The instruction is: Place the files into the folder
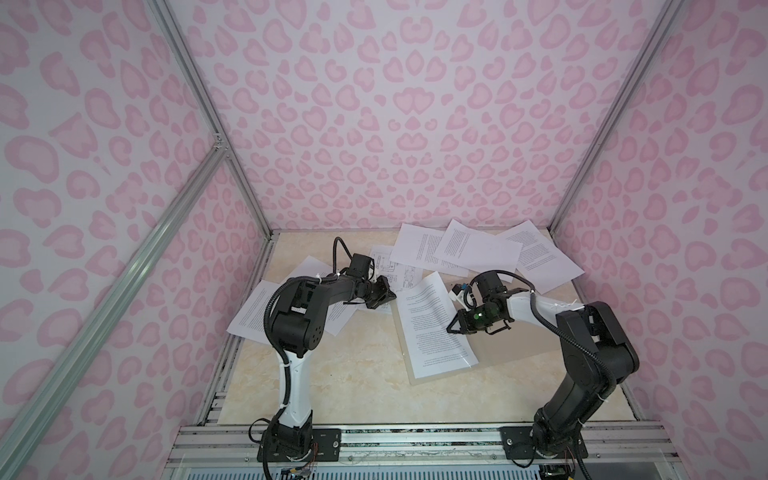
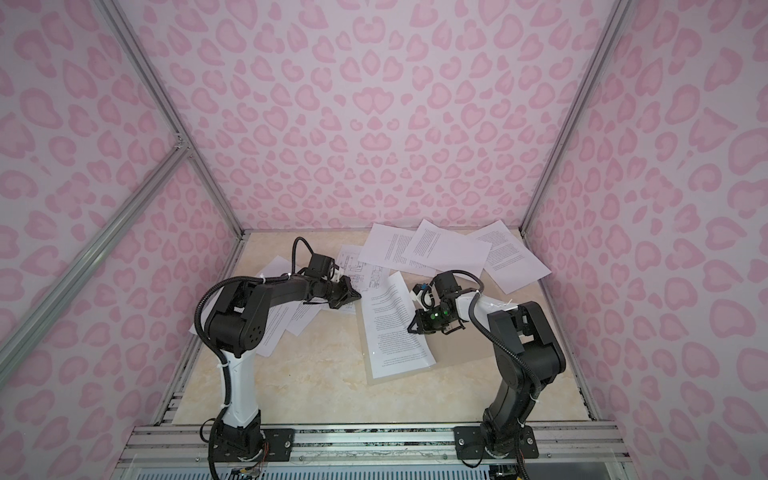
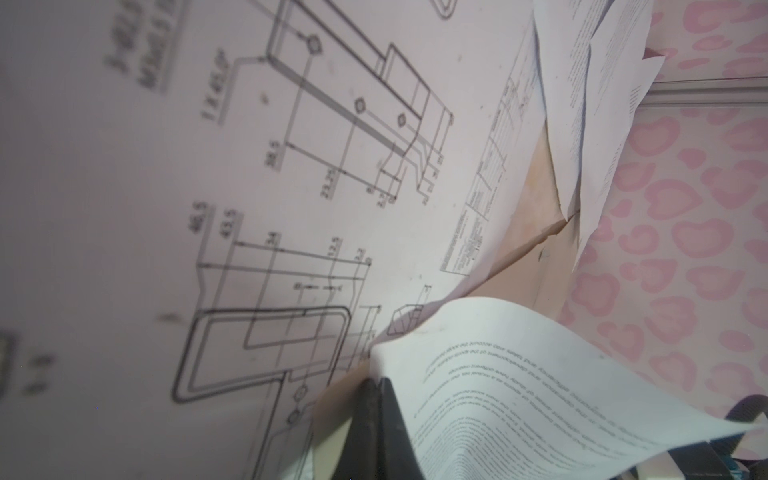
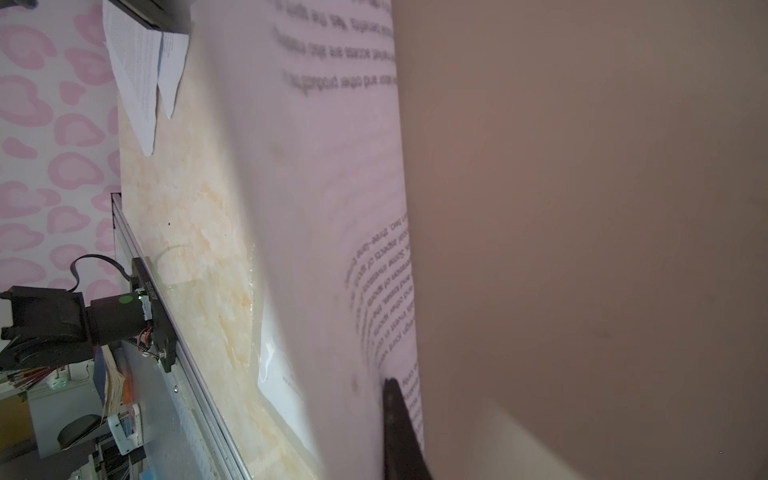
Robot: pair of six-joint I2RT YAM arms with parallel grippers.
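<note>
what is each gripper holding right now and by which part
Both are shut on the same printed text sheet: the left gripper pinches its far left corner, the right gripper its right long edge, above the folder.

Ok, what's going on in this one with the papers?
Both arms are on one printed sheet lying over the open folder. The left gripper pinches its far left corner and the right gripper its right edge, both shut. The other files lie loose on the table.
</note>
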